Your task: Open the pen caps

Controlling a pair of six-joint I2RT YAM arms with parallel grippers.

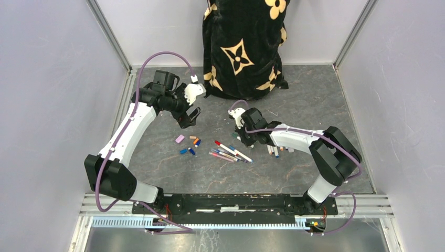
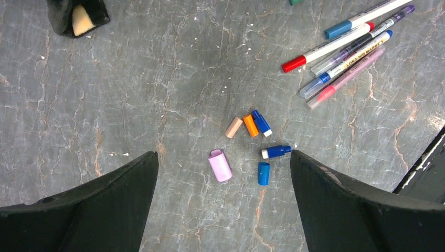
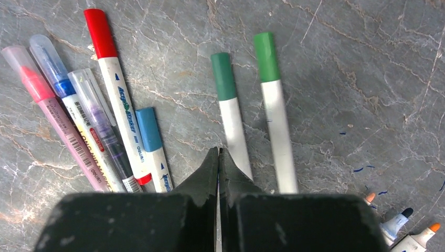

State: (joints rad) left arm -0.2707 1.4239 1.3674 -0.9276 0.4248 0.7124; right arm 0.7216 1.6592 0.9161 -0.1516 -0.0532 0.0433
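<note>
- left gripper point(image 2: 223, 154) hangs over the grey table point(image 2: 105, 94); jaws spread wide, nothing in them
- the loose pen caps point(image 2: 251, 125) lie flat right below it, between its two fingers: a pink cap point(image 2: 220, 165), a tan one, an orange one and three blue ones; all bunched close
- right gripper point(image 3: 218, 155) is pinched fully together on nothing; its tips sit just beside two green-capped pens point(image 3: 233, 126)
- left of those, in the right wrist view, a bundle of pens point(image 3: 118, 105) lies side by side, caps on: red, blue, a couple of clear ones
- some uncapped pens point(image 3: 394, 224) poke in at that view's bottom right corner, tips bare
- black flowery bag point(image 1: 244, 47) against the back wall
</note>
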